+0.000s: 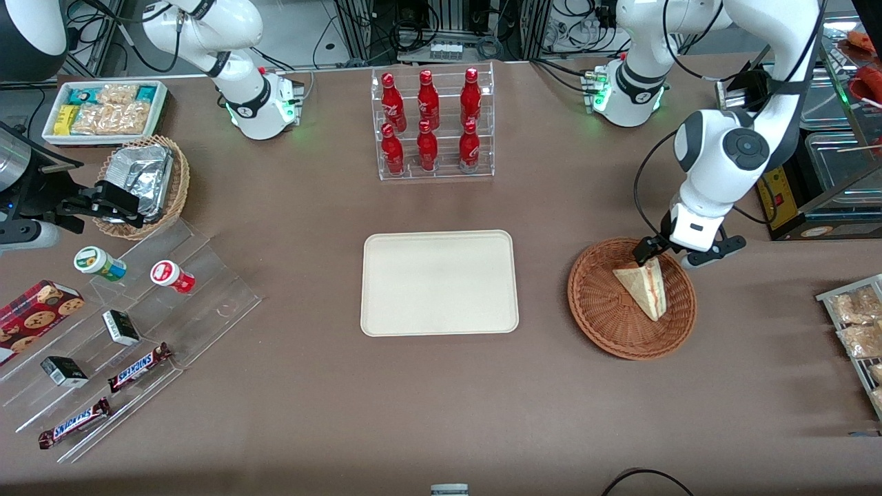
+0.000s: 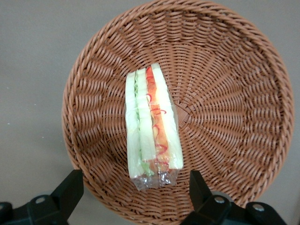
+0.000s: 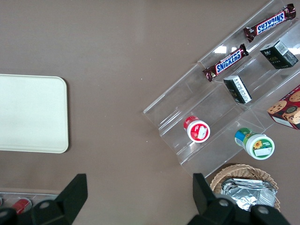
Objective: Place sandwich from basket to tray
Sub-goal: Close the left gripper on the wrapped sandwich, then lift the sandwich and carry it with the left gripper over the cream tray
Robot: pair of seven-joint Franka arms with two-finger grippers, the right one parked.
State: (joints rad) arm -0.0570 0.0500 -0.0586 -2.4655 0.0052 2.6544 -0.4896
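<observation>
The sandwich (image 1: 644,290) is a wrapped triangular wedge lying in the reddish-brown wicker basket (image 1: 606,324), toward the working arm's end of the table. In the left wrist view the sandwich (image 2: 151,126) shows its cut edge with green and red filling, inside the basket (image 2: 225,93). My left gripper (image 1: 651,258) hangs just above the sandwich's end farther from the front camera. It is open (image 2: 136,190), with one finger on each side of the sandwich's wrapped end, not touching it. The cream tray (image 1: 439,282) lies bare at the table's middle.
A clear rack of red bottles (image 1: 431,124) stands farther from the front camera than the tray. A wire rack of snack bags (image 1: 854,324) sits at the working arm's table edge. Stepped clear shelves with snacks (image 1: 117,331) and a tan foil basket (image 1: 141,182) lie toward the parked arm's end.
</observation>
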